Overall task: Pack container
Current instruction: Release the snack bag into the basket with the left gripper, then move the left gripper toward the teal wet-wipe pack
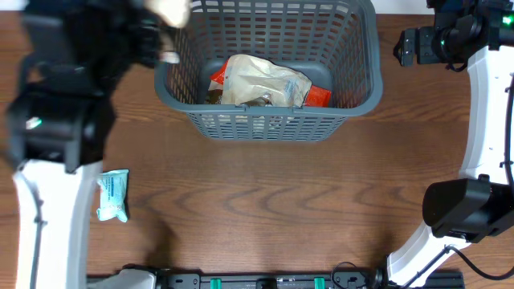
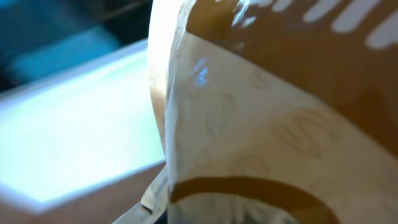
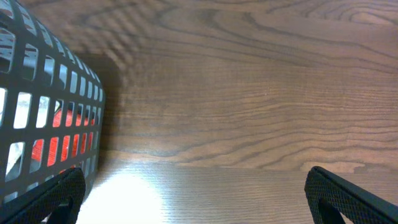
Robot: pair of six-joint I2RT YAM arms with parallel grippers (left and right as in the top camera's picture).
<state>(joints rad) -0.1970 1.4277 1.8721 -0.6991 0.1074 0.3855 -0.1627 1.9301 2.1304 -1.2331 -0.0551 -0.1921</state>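
Observation:
The dark grey lattice basket (image 1: 273, 120) stands at the back middle of the table. A cream packet (image 1: 261, 80) and an orange-red packet (image 1: 319, 96) lie in it. My left gripper (image 1: 165, 28) is blurred at the basket's left rim. It is shut on a cream-and-brown snack packet (image 2: 273, 137) that fills the left wrist view. My right gripper (image 3: 199, 205) is open and empty over bare wood to the right of the basket (image 3: 43, 118). In the overhead view the right gripper (image 1: 405, 46) sits at the back right.
A light blue packet (image 1: 112, 195) lies on the wooden table (image 1: 273, 209) at the front left, beside the left arm. The right arm's base (image 1: 458, 210) stands at the front right.

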